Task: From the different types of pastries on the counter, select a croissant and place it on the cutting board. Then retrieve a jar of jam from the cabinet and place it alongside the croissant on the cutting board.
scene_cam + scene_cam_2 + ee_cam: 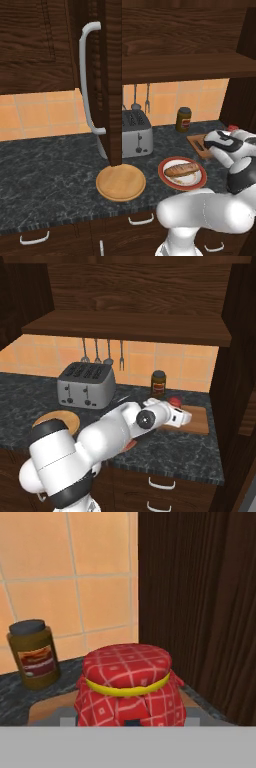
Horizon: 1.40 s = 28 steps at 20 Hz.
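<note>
Right under the hand camera, the squat jar of jam with its red checked cloth lid and yellow band point(127, 684) sits so close that I cannot tell whether the fingers are pinching it or merely near it; the tips are lost below its skirt. From the right base view the gripper point(186, 416) reaches out over the flat orange-brown wooden cutting board point(199, 421), with the red lid peeking just behind the wrist, so I judge I am at the placing step. To do it well I would lower straight, keep the jar upright, and let go only once its base rests flat on the wood.

Room is tight. A dark wooden side panel point(200, 612) rises just beside the jar on its right in the hand view, and the olive-brown bottle with a dark cap point(34, 654) stands near on its left, against the orange tile wall point(70, 587). I would withdraw back along the approach line, not sideways. Farther left, the long golden-brown bread roll point(182, 170) on its red-rimmed plate point(165, 177), the round tan wooden disc point(120, 182), the silver toaster point(86, 385) and the open cabinet door point(111, 80) are well apart.
</note>
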{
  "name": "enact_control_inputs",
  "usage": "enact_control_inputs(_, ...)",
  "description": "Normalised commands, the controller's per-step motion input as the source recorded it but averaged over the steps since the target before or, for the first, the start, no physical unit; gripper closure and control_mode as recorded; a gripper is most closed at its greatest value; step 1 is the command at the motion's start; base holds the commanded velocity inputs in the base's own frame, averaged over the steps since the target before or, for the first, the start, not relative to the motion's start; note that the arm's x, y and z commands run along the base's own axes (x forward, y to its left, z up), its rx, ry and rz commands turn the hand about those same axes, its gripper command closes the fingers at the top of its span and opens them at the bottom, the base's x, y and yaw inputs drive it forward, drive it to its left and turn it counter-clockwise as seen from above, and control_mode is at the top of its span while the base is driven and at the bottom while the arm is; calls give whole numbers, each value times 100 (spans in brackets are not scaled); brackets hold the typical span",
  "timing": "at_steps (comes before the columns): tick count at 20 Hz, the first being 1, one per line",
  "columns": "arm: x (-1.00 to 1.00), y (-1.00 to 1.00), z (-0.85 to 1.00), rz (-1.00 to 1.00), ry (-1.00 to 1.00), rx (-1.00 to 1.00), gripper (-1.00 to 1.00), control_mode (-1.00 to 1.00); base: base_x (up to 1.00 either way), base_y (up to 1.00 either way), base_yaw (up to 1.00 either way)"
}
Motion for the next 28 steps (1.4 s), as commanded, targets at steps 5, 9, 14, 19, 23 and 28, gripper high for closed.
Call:
enact_control_inputs(5,10,-52,-16,0,0,0,100,-100,0,0,0)
enact_control_inputs(9,0,-35,-29,0,-3,0,100,-100,0,0,0)
enact_control_inputs(14,0,-4,-3,0,0,0,100,-100,0,0,0)
enact_control_inputs(19,0,0,-4,0,0,0,100,-100,0,0,0)
enact_control_inputs(23,11,-1,-5,0,0,0,100,-100,0,0,0)
enact_control_inputs(28,15,-1,-13,0,0,0,100,-100,0,0,0)
